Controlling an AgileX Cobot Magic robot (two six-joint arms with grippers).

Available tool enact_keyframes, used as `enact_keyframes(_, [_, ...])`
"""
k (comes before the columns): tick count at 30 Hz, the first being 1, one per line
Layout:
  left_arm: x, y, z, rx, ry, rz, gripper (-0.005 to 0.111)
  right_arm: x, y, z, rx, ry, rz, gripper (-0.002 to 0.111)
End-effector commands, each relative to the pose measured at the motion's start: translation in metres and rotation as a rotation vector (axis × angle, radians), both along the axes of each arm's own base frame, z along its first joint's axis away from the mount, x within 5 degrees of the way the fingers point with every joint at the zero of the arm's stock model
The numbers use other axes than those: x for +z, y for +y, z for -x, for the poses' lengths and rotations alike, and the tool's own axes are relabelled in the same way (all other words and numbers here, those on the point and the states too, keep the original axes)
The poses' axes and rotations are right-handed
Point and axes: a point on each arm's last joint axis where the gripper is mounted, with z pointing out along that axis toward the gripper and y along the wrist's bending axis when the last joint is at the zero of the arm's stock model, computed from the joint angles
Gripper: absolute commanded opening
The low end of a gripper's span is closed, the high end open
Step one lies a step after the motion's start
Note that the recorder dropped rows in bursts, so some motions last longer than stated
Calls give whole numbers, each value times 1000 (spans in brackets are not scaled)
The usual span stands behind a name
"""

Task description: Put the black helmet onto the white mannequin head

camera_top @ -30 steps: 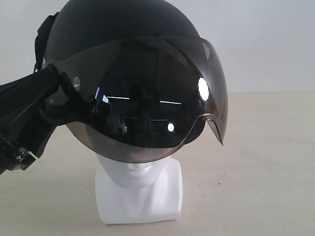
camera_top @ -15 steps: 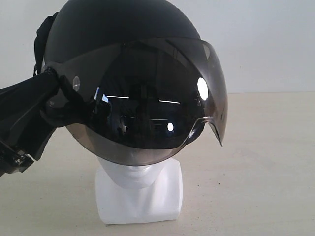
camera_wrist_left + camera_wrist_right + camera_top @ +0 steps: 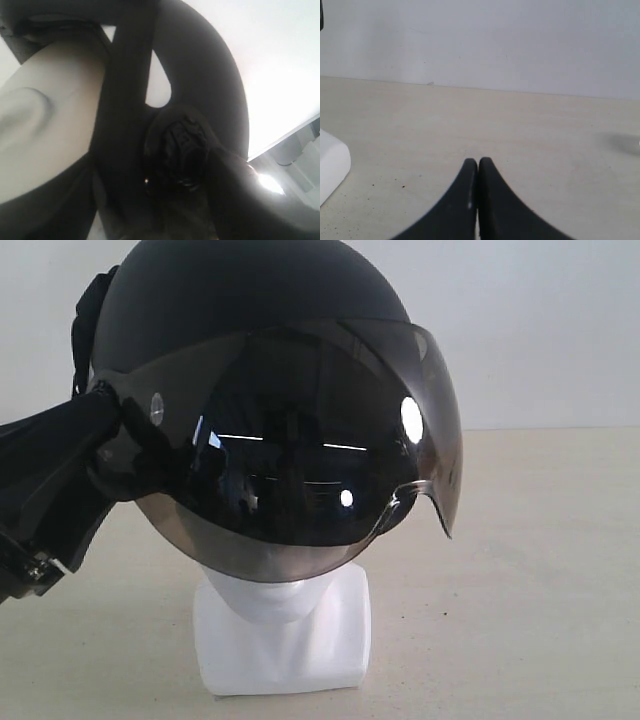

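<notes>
**Left arm** (image 3: 45, 490): black. It enters at the left edge of the exterior view and slants upward to the side of the helmet. A patch of bare metal shows at its lower end.

**Left claw** (image 3: 122, 438): pinches the side rim of the black helmet (image 3: 250, 300), beside the small round visor pivot. One finger (image 3: 177, 150) lies dark against the shell in the left wrist view. How wide the jaws stand is hidden by the helmet edge.

**Black helmet**: matte and rounded. It sits over the white mannequin head (image 3: 280, 600), covering crown and face. A black strap (image 3: 85, 320) hangs at its left rear. In the left wrist view the strap (image 3: 125, 100) runs across the side of the head (image 3: 45, 140), just beside the moulded ear (image 3: 20, 110). Whether the helmet is fully seated cannot be told.

**Visor** (image 3: 300, 450): smoky, bubble-shaped and lowered. It reflects ceiling lights, and its lower edge ends above the chin.

**White mannequin head**: glossy. Only the chin and the blocky neck base (image 3: 285, 650) show below the visor. It stands upright on the bench (image 3: 520, 570), a pale surface before a white wall (image 3: 540, 330).

**Right claw** (image 3: 478, 170): both black fingers are pressed together at the tips and hold nothing. It hangs over bare bench, well apart from the helmet. A corner of the neck base (image 3: 330, 165) shows at the edge of the right wrist view.
</notes>
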Motion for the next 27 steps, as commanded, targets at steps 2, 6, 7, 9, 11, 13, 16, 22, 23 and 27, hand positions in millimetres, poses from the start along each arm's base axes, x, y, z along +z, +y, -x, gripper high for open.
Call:
enact_keyframes(2, [-21, 13, -4, 129, 153, -88, 55, 0, 0, 0, 1, -4, 2, 0])
enact_keyframes(6, [-23, 15, -4, 150, 173, -82, 55, 0, 0, 0, 1, -4, 2, 0])
enact_keyframes(7, [-24, 16, -4, 157, 177, -84, 55, 0, 0, 0, 1, -4, 2, 0])
enact_keyframes(9, [-27, 19, -2, 172, 190, -83, 55, 0, 0, 0, 1, -4, 2, 0])
enact_keyframes(11, [-29, 21, -1, 182, 201, -80, 55, 0, 0, 0, 1, -4, 2, 0])
enact_keyframes(13, [-32, 23, 0, 196, 216, -79, 55, 0, 0, 0, 1, -4, 2, 0])
enact_keyframes(16, [-34, 28, 4, 220, 209, -54, 55, 0, 0, 0, 1, -4, 2, 0])
enact_keyframes(22, [-38, 33, 8, 248, 215, -49, 55, 0, 0, 0, 1, -4, 2, 0])
enact_keyframes(23, [-36, 38, 11, 274, 184, -12, 55, 0, 0, 0, 1, -4, 2, 0])
enact_keyframes(27, [-18, 48, 18, 323, 111, 100, 41, 0, 0, 0, 1, -4, 2, 0])
